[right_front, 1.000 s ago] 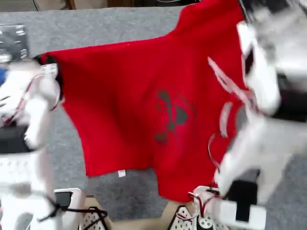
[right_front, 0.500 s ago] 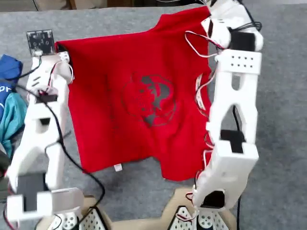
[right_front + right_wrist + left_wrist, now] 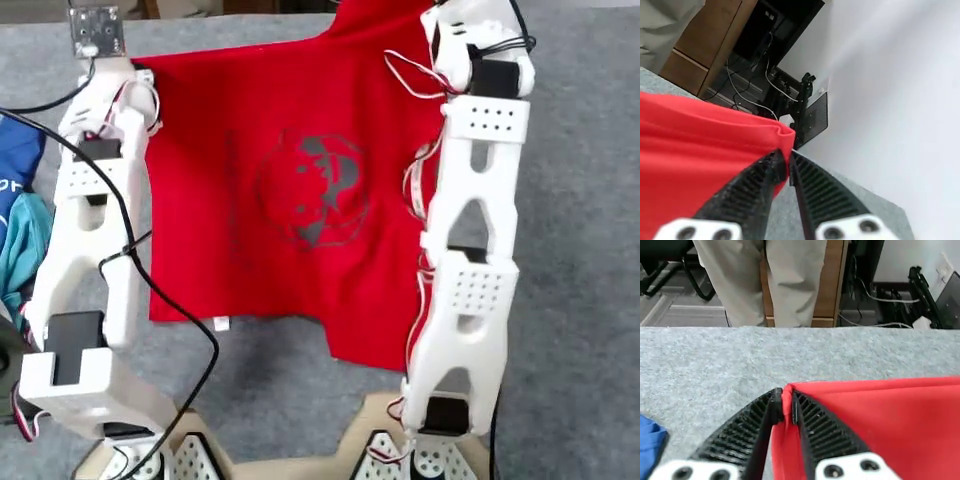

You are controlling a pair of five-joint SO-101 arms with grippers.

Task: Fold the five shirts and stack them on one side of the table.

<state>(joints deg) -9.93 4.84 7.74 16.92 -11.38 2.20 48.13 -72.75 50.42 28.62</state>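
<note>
Red shirt (image 3: 300, 200) gripped at 2 corners.
High view: it is spread over the grey table (image 3: 580, 200). Left wrist view: the left pincer (image 3: 785, 407) is clamped on its edge. Right wrist view: the right pincer (image 3: 788, 162) is clamped on a fold.

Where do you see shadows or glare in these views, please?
High view: soft, even light, with a faint shadow beside the right arm on the red shirt. Left wrist view: no glare; the fold inside the left pincer is shaded. Right wrist view: the white wall glows bright.
</note>
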